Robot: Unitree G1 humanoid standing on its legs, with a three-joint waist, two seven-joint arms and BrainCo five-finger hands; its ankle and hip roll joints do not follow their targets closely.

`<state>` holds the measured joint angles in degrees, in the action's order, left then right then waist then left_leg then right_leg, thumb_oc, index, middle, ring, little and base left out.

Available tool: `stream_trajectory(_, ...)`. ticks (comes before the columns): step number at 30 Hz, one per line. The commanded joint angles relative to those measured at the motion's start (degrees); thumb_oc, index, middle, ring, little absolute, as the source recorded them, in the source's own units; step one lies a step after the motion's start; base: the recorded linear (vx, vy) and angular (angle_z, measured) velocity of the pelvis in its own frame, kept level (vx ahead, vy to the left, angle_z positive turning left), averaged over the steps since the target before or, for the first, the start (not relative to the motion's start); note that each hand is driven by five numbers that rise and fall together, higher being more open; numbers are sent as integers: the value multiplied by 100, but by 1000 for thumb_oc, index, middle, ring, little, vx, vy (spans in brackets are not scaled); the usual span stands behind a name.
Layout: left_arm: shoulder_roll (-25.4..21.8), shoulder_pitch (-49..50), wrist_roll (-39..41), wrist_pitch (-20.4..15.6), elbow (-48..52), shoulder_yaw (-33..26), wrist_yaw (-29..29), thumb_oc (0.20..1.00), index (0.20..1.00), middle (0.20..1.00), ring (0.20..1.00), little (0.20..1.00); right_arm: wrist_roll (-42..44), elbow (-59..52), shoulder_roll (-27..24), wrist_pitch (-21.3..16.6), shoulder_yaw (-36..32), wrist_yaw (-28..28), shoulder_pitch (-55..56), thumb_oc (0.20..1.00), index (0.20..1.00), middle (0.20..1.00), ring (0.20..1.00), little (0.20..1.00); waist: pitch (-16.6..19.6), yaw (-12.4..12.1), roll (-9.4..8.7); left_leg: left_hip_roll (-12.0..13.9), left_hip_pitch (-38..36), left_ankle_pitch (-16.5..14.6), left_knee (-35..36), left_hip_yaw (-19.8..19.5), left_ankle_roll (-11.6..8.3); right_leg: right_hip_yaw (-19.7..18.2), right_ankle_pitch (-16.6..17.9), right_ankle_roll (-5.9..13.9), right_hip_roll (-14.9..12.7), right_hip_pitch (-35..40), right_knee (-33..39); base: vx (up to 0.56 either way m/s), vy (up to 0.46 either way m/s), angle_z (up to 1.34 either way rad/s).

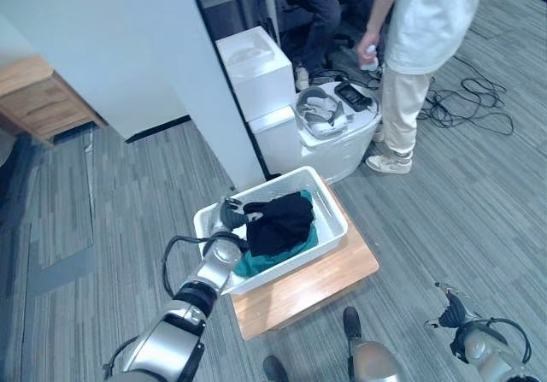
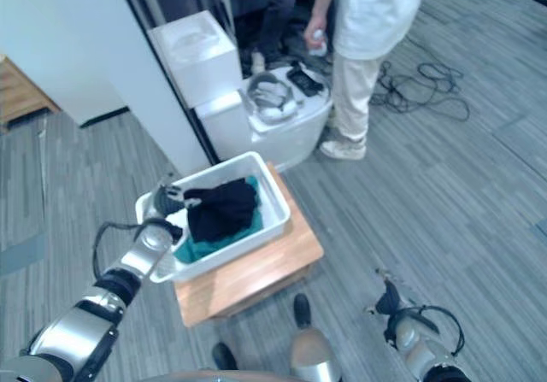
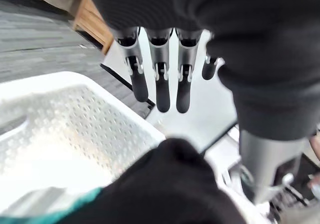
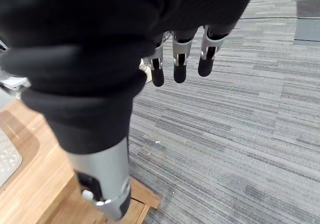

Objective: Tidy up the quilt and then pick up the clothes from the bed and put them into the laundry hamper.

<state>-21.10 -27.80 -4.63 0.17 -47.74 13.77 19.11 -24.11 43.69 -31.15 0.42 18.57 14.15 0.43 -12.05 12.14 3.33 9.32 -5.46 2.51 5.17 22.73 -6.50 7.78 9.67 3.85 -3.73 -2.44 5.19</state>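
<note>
A white perforated laundry hamper (image 1: 286,271) stands on a low wooden platform (image 1: 320,284). Inside it a black garment (image 1: 282,220) lies on top of a teal one (image 1: 254,264). My left hand (image 1: 229,214) hovers over the hamper's left end, open, its fingers (image 3: 160,83) straight and holding nothing. In the left wrist view the black garment (image 3: 175,184) lies just below them, against the hamper wall (image 3: 75,129). My right hand (image 1: 451,309) hangs low over the floor to the right of the platform, open, with straight fingers (image 4: 180,66).
A person (image 1: 419,23) in a white shirt stands beyond the hamper beside white boxes (image 1: 256,66) and a white unit carrying a headset (image 1: 320,108). Cables (image 1: 466,104) lie on the grey floor at the back right. A wall panel (image 1: 145,49) rises behind the hamper; a wooden cabinet (image 1: 38,100) stands far left.
</note>
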Motion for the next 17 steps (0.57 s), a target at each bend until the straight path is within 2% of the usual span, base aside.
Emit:
stream_trajectory(1,-571,-323,171,-155,-319,-23,368,1000,1000,1000,1000,1000,247,365,183,-5,43,192,-275,1000,1000,1000,1000,1000,76,-68,-173,-60,-31,-245,-17,-238,-100,-181,-1003,451,-182,334,-28,-17,-15,8)
stream_trajectory(4,-768,416,508,-275,-233,-472,383,1000,1000,1000,1000,1000,465,1387,563,122,4,188,-394,1000,1000,1000,1000,1000,265,-318,-237,-81,-95,-250,-17,-430,-88,-77,-1029,426,-197,486,-33,-7,-9,20)
stream_trajectory(5,-647,999,794,-295,-195,-765,300,1000,1000,1000,1000,1000,706,1719,766,198,-159,153,-384,1000,1000,1000,1000,1000,338,-417,-252,-99,-154,-275,-17,-507,-70,-29,-1047,413,-216,575,-32,1,40,24)
stream_trajectory(7,-528,1518,719,-260,-538,-916,92,1000,1000,1000,1000,1000,754,2003,910,224,-226,95,-436,1000,1000,1000,1000,1000,400,-506,-262,-117,-207,-299,-17,-545,-45,9,-1065,412,-237,659,-31,12,61,27)
stream_trajectory(10,-258,2040,628,-150,-1288,-1000,-78,1000,1000,1000,1000,1000,684,2221,1081,248,-201,46,-533,1000,1000,1000,1000,1000,473,-635,-291,-147,-248,-324,-17,-612,-18,69,-1071,405,-272,742,-23,6,60,10)
stream_trajectory(14,362,2846,781,15,-2306,-1343,-232,1000,1000,1000,1000,1000,674,2219,1332,246,-105,6,-660,1000,1000,1000,1000,1000,562,-860,-349,-198,-233,-359,-17,-727,37,132,-1061,413,-328,790,-19,0,81,26)
stream_trajectory(17,497,3086,808,72,-2594,-1455,-257,1000,1000,1000,1000,1000,655,2139,1403,228,-8,-23,-719,1000,1000,1000,1000,1000,590,-966,-393,-229,-214,-377,-17,-776,59,184,-1050,421,-358,804,-19,-5,67,15)
